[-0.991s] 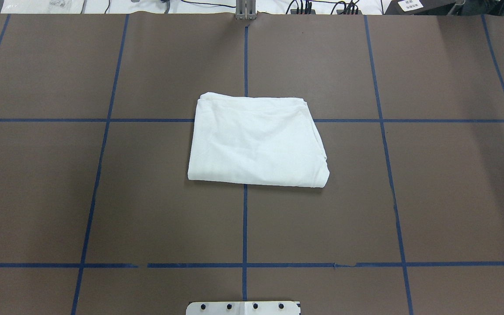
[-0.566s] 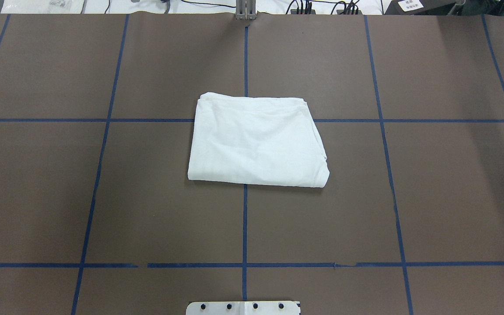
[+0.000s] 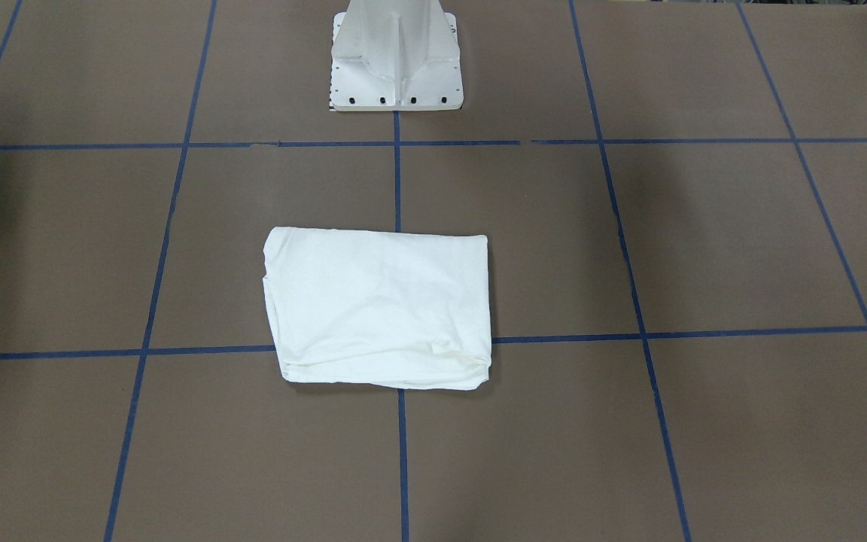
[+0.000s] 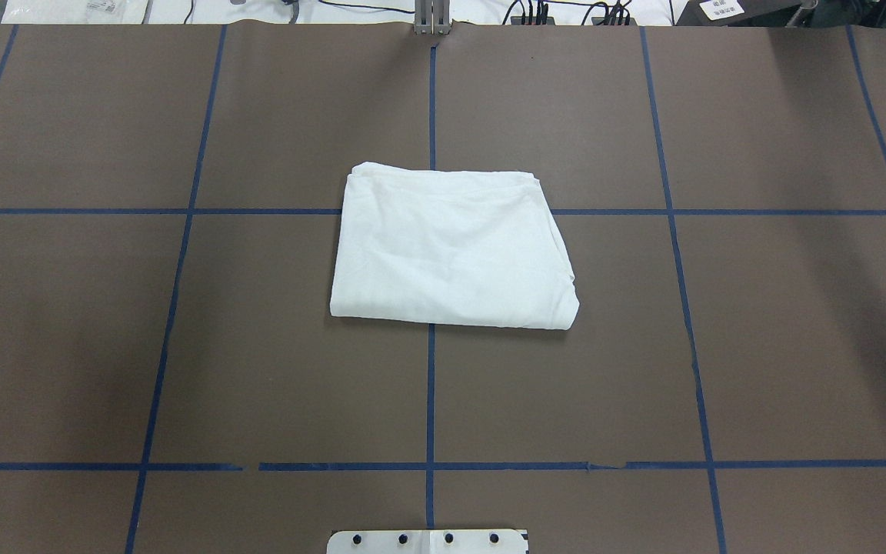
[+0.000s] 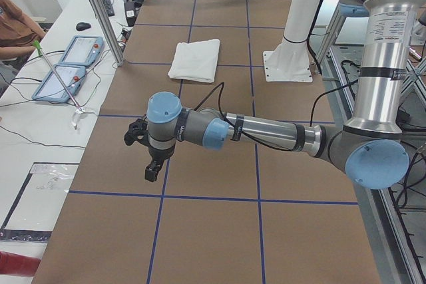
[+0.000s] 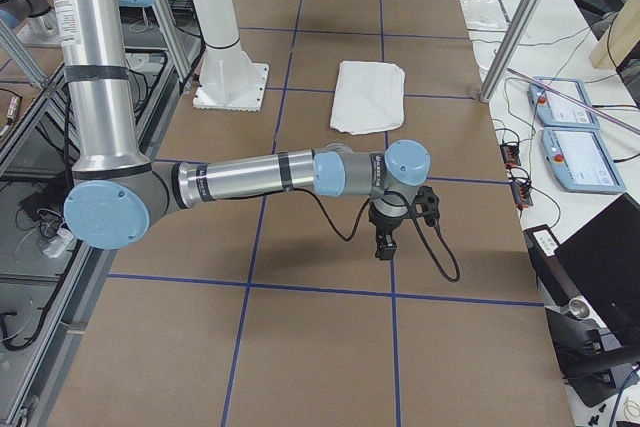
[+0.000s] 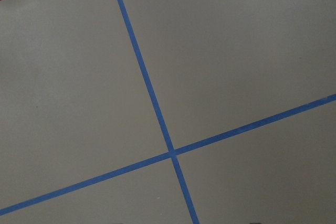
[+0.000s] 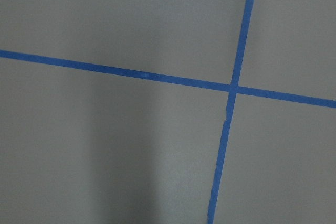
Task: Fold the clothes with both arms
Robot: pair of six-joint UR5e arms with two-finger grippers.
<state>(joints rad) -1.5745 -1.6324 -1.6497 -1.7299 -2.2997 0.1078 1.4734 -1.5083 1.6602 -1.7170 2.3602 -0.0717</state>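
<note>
Shirt (image 4: pixel 451 250) folded into a flat white rectangle, centre of overhead frame, on table (image 4: pixel 181 346). Left gripper (image 5: pixel 153 167) mid-left in left side view, right gripper (image 6: pixel 384 245) centre in right side view, both well apart from shirt. Claw width: fully open for left, cannot tell for right.

Left arm (image 5: pixel 266 131): silver-grey metal tubes, rounded grey joint housings, light-blue round caps (image 5: pixel 164 106), black bands at the tube ends. A thin black cable (image 5: pixel 222 86) arcs off the wrist. Black two-finger left gripper (image 5: pixel 152 172).

Right arm (image 6: pixel 250 179): same build and colours. Its black wrist cable (image 6: pixel 440 252) hangs looped beside the black right gripper (image 6: pixel 384 247).

White metal pedestal base (image 3: pixel 396 83): ribbed column on a flat flange, with a row of dark bolt heads (image 3: pixel 382 100).
</note>
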